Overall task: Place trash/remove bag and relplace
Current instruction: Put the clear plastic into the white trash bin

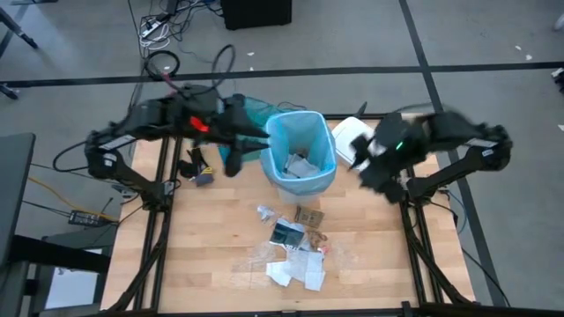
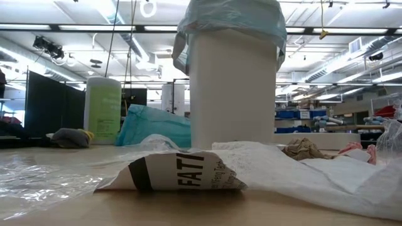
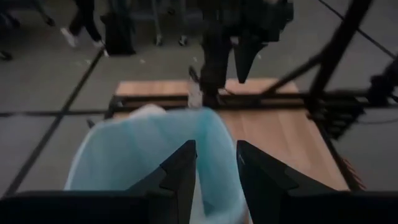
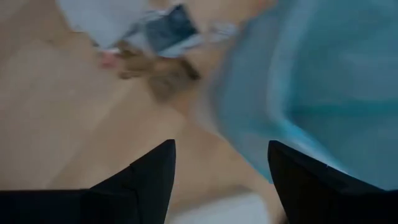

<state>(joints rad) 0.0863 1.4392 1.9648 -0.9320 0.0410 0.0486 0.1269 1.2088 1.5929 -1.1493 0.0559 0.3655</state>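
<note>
Both grippers flank the bin near the table's far edge. We see the left gripper (image 1: 236, 145) hovering just beside the bin's left rim, its fingers (image 3: 180, 177) parted by a narrow gap with nothing between them, the blue liner showing just beyond the tips. Our right gripper (image 1: 372, 167) hangs off the bin's right side, above the table's right part; its fingers (image 4: 149, 171) stand wide apart and hold nothing, with wood and the liner's blue edge beneath them.

We find the bag (image 1: 300, 150), thin light sky-blue plastic, lining the white bin (image 2: 232, 94), its rim folded over the top and draped a little down the outside. It sits around the middle of the far edge. Some pale scraps lie inside it.

Most of the trash (image 1: 291, 246) is spread on the wooden table (image 1: 203, 255) between the bin and the near edge: crumpled white paper, a dark flat packet, brown bits and clear plastic. From the low view a printed white wrapper (image 2: 176, 176) lies closest to the near edge.

A darker teal bag (image 2: 154, 125) lies behind the bin toward the far left corner, and a white flat thing (image 1: 350, 134) rests at the far edge, right of the bin
</note>
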